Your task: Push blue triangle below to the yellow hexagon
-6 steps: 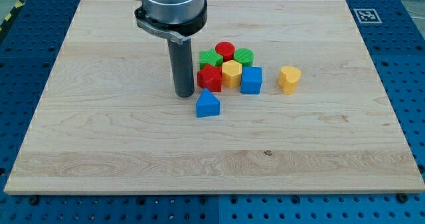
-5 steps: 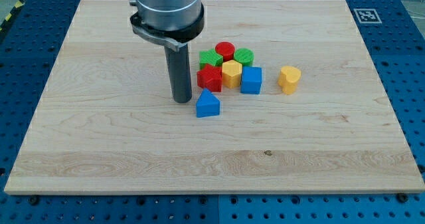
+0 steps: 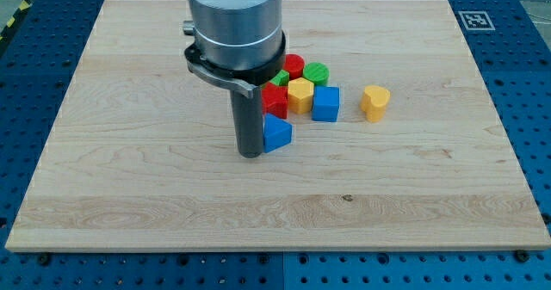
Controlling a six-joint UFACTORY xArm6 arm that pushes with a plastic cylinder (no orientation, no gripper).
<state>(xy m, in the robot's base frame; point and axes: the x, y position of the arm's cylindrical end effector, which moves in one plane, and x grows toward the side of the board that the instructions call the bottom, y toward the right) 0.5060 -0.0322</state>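
The blue triangle (image 3: 278, 133) lies on the wooden board (image 3: 129, 152), just below the cluster of blocks. The yellow hexagon (image 3: 300, 93) sits in that cluster, up and to the right of the triangle. My tip (image 3: 251, 153) rests on the board at the triangle's left side, touching it. The rod hides the triangle's left part and part of the red block (image 3: 275, 100) above it.
Around the yellow hexagon sit a blue cube (image 3: 326, 103), a red cylinder (image 3: 294, 66) and a green cylinder (image 3: 316, 72). Another green block behind the rod is mostly hidden. A yellow block (image 3: 374, 102) stands alone at the right.
My tip has moved down and to the right, from above-left of the blue triangle to its left side. The triangle has shifted slightly right and up, towards the cluster.
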